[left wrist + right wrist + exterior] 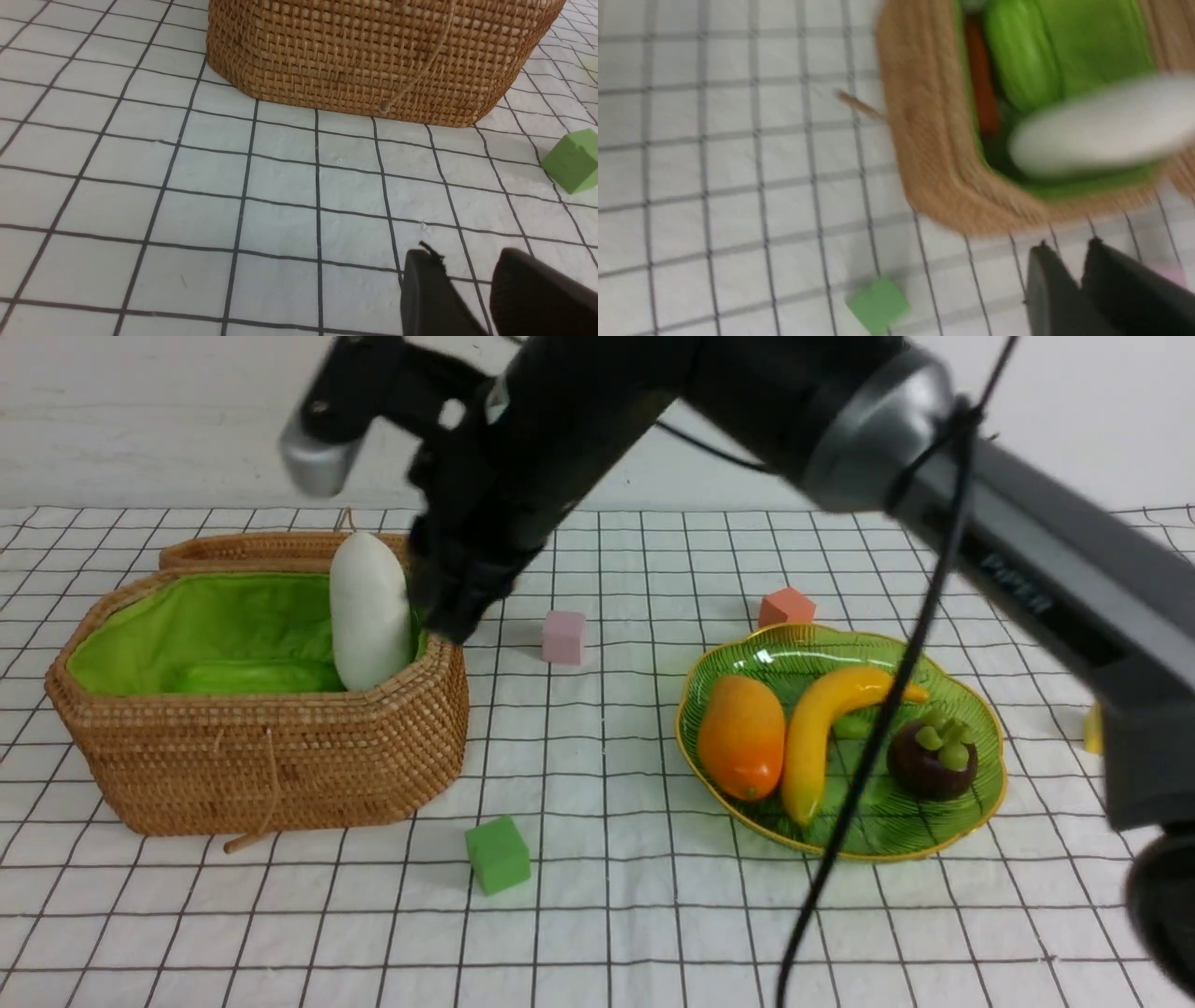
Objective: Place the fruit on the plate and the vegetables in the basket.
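Note:
The wicker basket stands at the left with its green lining showing. The white radish stands on end against its right wall, and the light-green gourd lies inside. In the right wrist view, which is blurred, the carrot lies beside the gourd under the radish. My right gripper hangs just outside the basket's right end, shut and empty. The green plate holds the mango, banana and mangosteen. My left gripper is open and empty over the cloth near the basket.
Small cubes lie on the checked cloth: pink, orange behind the plate, and green in front of the basket. My right arm stretches across above the plate. A yellow object peeks out behind the arm at the right.

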Controlling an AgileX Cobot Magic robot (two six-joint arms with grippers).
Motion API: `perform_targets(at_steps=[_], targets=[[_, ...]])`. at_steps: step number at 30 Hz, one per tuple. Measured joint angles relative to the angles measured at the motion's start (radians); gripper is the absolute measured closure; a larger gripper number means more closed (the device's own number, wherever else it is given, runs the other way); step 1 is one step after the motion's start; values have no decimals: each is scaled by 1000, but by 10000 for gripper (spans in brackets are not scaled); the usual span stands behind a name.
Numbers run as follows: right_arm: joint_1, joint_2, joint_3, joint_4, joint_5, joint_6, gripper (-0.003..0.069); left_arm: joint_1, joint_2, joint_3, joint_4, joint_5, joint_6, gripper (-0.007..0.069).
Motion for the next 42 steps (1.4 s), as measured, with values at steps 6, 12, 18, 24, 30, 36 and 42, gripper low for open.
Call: perform_targets(at_steps=[6, 12, 18, 24, 30, 36, 42], targets=[[-179, -280, 261, -62, 15, 258, 667, 0, 0, 0, 0, 0, 0, 412], [-340, -489, 589, -48, 22, 436, 667, 0, 0, 0, 0, 0, 0, 406], [-431, -547, 780, -32, 26, 558, 666, 0, 0, 0, 0, 0, 0, 401], [-440, -547, 786, -30, 19, 564, 664, 0, 0, 0, 0, 0, 0, 395], [-440, -559, 787, -27, 16, 560, 660, 0, 0, 0, 0, 0, 0, 386], [-440, -783, 887, -80, -182, 501, 655, 0, 0, 0, 0, 0, 0, 386], [-440, -1173, 1237, -87, -513, 501, 652, 0, 0, 0, 0, 0, 0, 386]])
